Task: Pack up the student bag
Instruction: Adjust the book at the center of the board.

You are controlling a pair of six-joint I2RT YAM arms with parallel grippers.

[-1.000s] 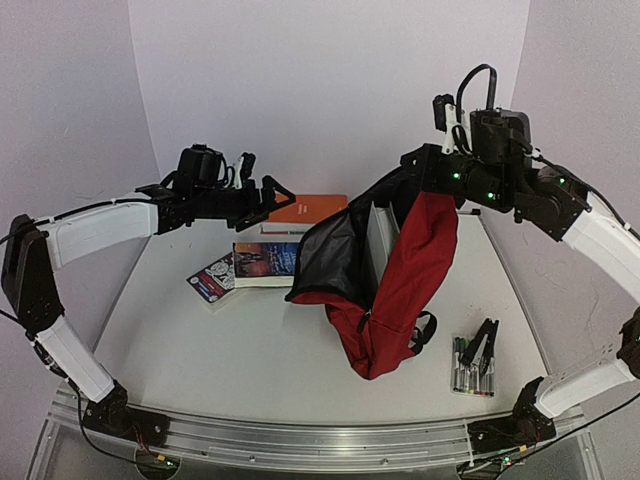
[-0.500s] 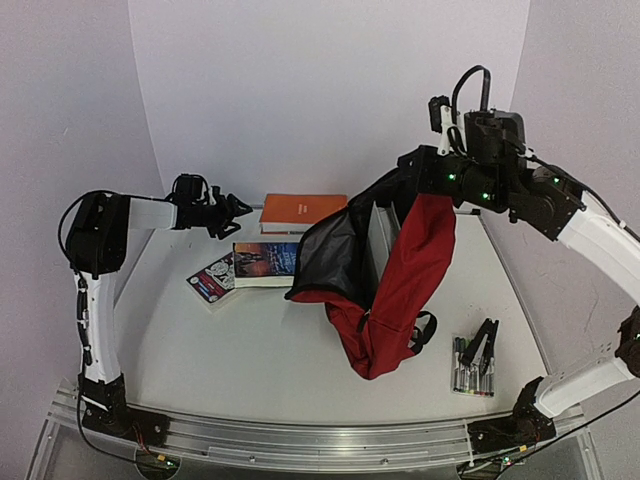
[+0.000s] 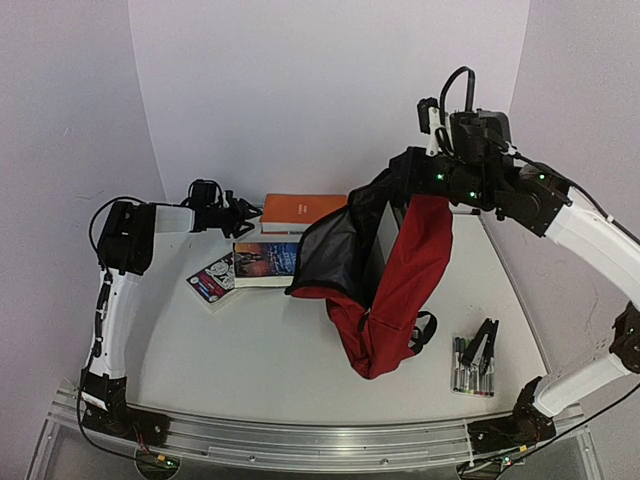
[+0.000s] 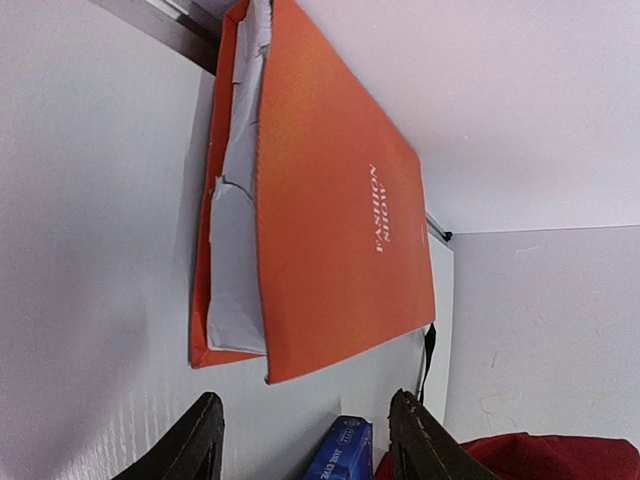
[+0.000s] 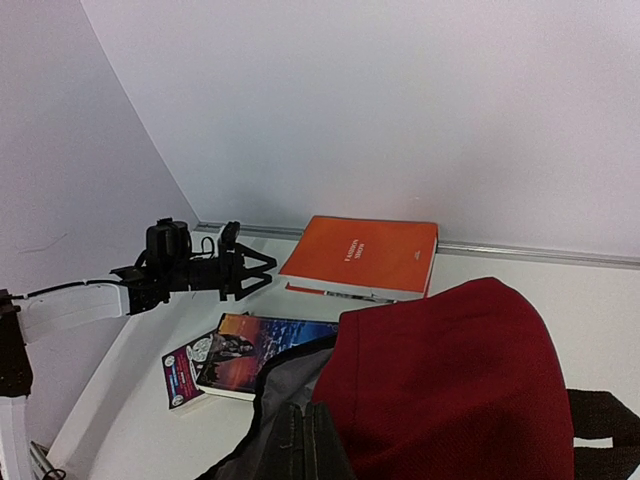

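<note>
The right end effector (image 3: 418, 188) is pinching the student bag (image 3: 410, 270) up. The open, empty left end effector (image 4: 305, 405) should be sliding flat around the orange book (image 4: 340, 220).

Student bag (image 3: 400, 280): a large dark-red fabric backpack is being observed right of centre on the table (image 3: 250, 370). Its top end is being held raised at the far side, well above the surface. Its bottom end is being rested on the table toward the near side, so the red body is being hung in a steep, slack drape. The main compartment is being presented open toward the left. Black lining (image 3: 335, 255) is being exposed inside, and the lower edge of the opening is being let sag onto the table. A black strap (image 3: 428, 330) is being shown looped at the lower right edge. In the right wrist view a zip line (image 5: 300, 440) is being seen running along the dark opening.
</note>
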